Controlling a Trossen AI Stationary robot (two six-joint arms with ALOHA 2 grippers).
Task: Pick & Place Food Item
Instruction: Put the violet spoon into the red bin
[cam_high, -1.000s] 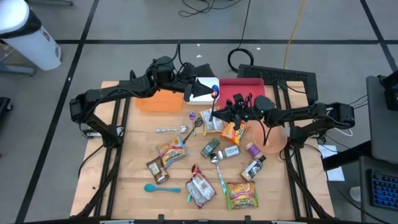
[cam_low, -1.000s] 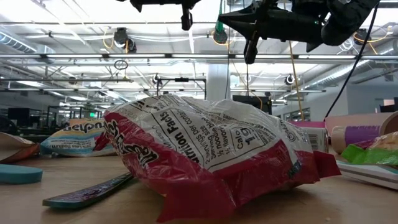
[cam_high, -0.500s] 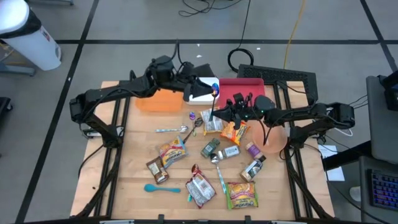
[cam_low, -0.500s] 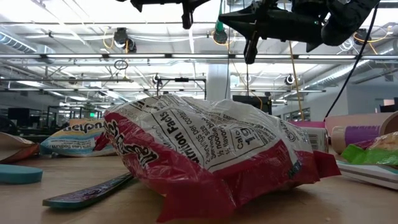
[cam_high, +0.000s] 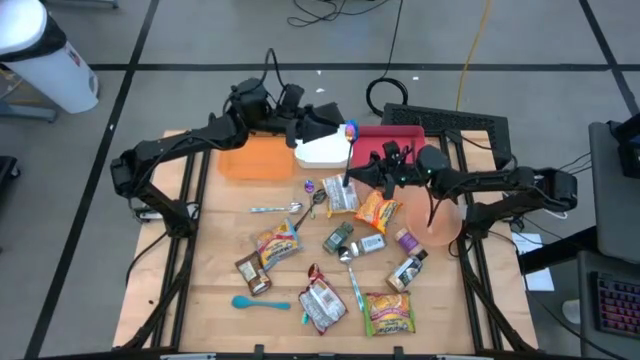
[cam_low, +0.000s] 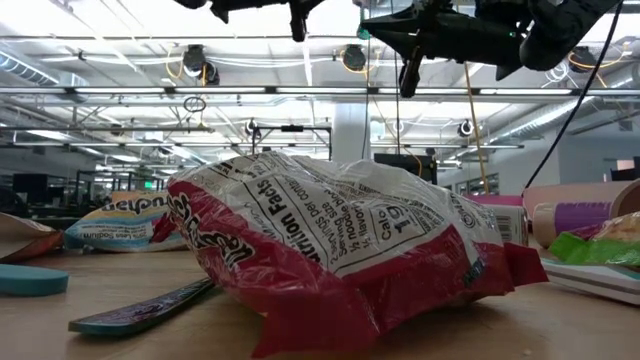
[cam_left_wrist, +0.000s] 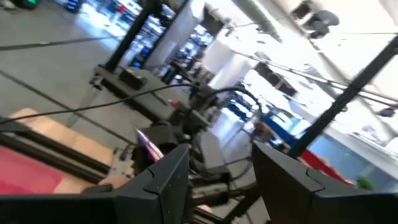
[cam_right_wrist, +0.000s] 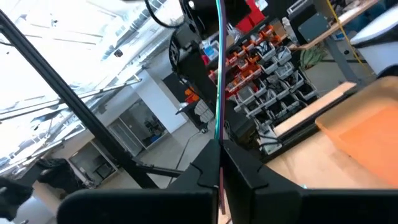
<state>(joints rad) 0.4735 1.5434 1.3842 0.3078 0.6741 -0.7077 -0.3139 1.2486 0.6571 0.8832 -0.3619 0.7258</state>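
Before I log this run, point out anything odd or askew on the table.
The right gripper is shut on a thin green utensil, holding it clear of the table. A bottle lies on its side among scattered packets.

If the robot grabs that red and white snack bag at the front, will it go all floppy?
Probably yes. The red and white snack bag looks puffy and wrinkled in the low view, so it is likely soft, light and apt to bend and crinkle. Its shiny film might be a bit slippery. It lies flat on the table, so it should slide, not roll.
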